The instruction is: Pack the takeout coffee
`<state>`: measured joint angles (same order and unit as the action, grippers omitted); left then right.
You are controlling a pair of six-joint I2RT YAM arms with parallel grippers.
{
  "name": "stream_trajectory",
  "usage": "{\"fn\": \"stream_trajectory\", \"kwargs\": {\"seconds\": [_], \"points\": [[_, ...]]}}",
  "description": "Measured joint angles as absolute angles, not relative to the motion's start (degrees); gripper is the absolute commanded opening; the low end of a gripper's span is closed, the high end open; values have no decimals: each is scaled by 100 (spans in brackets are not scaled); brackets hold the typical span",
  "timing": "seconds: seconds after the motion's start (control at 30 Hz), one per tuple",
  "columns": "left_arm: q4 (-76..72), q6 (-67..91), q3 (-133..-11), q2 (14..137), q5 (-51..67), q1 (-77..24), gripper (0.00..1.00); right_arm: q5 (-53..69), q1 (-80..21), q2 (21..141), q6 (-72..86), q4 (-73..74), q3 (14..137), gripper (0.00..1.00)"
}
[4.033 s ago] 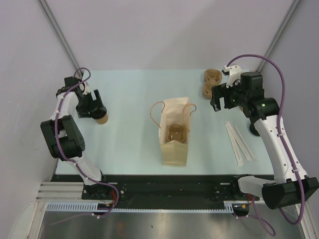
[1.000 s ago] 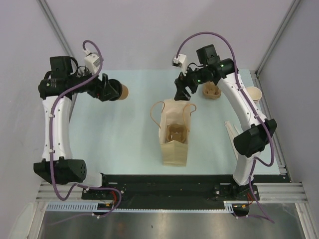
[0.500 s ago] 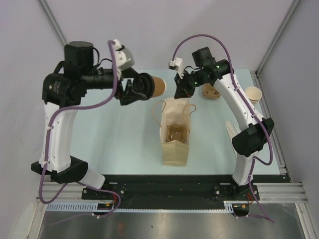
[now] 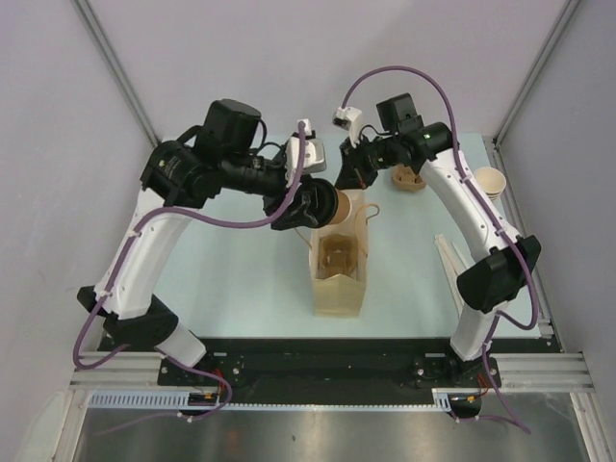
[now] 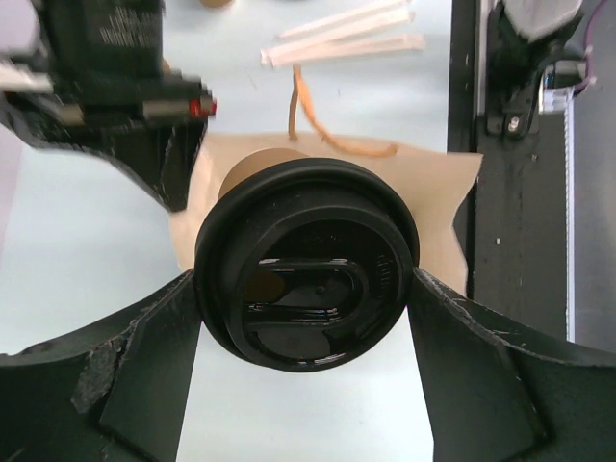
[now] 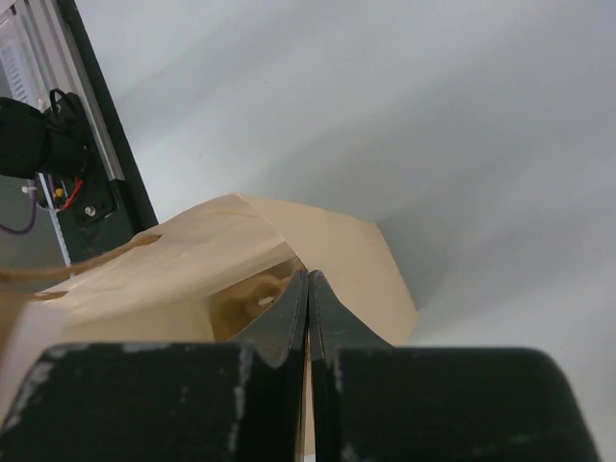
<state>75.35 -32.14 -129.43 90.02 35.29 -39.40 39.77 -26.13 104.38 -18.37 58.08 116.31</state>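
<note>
Left hand (image 4: pixel 315 204) is clamping the takeout coffee (image 4: pixel 343 205) sideways near its lid, probably its stiffest part on a light, crushable cup, over the paper bag's (image 4: pixel 337 289) 12 o'clock rim, while right hand (image 4: pixel 348 177) is pinching that rim shut-fingered.

A lab test cell; bare grey walls (image 4: pixel 337 58), aluminium rails (image 4: pixel 113 63), pale table (image 4: pixel 241 260).

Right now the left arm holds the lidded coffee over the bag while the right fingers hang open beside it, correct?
No: the right fingers are shut, pinching the bag's rim, as the right wrist view shows. The rest stands.
</note>
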Motion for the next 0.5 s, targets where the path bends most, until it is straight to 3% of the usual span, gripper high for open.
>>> {"fn": "stream_trajectory", "kwargs": {"seconds": [0.23, 0.5], "points": [[7384, -3301, -11900, 9024, 3055, -3966, 26, 3994, -2604, 10016, -1500, 5594, 11122, 0], [7175, -3146, -11786, 9207, 2838, -4016, 24, 3922, -2484, 9760, -1002, 5172, 10530, 0]]}}
